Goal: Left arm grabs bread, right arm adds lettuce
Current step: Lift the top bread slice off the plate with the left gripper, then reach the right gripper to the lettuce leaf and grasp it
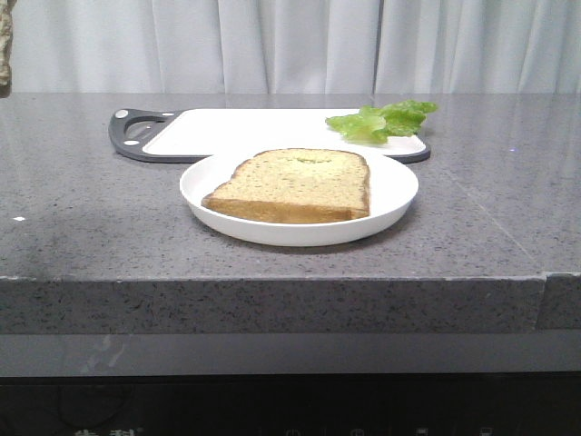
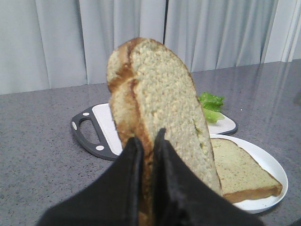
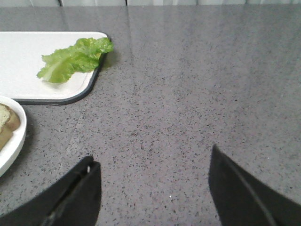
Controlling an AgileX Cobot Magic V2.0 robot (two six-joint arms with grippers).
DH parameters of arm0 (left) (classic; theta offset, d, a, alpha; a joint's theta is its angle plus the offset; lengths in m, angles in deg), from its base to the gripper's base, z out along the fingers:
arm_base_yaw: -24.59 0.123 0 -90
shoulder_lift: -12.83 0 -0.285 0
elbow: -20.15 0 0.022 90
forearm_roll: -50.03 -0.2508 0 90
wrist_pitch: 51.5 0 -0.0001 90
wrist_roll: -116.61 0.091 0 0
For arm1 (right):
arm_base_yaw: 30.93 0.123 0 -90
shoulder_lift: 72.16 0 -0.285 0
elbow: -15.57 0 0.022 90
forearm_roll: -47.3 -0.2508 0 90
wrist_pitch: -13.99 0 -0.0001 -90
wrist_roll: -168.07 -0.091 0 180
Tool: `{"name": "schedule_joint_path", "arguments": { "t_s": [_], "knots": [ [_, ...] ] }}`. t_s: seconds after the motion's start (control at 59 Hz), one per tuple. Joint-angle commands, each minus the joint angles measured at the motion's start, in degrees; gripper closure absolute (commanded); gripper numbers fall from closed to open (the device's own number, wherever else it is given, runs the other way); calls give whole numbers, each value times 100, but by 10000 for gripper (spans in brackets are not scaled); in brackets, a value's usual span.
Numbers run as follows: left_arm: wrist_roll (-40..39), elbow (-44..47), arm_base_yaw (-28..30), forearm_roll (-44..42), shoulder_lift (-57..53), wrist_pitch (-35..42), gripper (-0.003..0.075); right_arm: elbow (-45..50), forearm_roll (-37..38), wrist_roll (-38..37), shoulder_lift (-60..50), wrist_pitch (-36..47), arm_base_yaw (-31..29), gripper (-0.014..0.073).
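Left fingers (image 2: 148, 155) closed on a bread slice (image 2: 160, 117), held upright, clear of the surface (image 1: 82, 227). Second slice (image 1: 295, 184) lies flat on the white plate (image 1: 395, 195). Lettuce (image 1: 381, 120) rests at the right end of the cutting board (image 1: 227, 127), behind the plate. Right fingers (image 3: 153, 188) spread wide, empty, above bare surface near the board.

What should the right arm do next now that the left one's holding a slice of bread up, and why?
Probably reach the open right gripper toward the lettuce on the cutting board. The left gripper already pinches one bread slice upright, the other slice lies bare on the plate, and the leaf is untouched.
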Motion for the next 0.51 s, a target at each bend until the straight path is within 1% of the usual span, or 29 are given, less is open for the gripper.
{"name": "schedule_joint_path", "arguments": {
  "t_s": [0.0, 0.203, 0.339, 0.492],
  "knots": [
    [-1, -163, 10, 15, 17, 534, 741, -556, 32, 21, 691, 412, 12, 85],
    [-1, -163, 10, 15, 17, 534, 741, -1763, 32, 21, 2588, 389, 24, 85],
    [-1, -163, 10, 15, 17, 534, 741, -2765, 38, 54, 3860, 13, 110, 85],
    [-1, -163, 10, 15, 17, 534, 741, -3902, 32, 374, 5044, -402, 439, 85]
  ]
}}
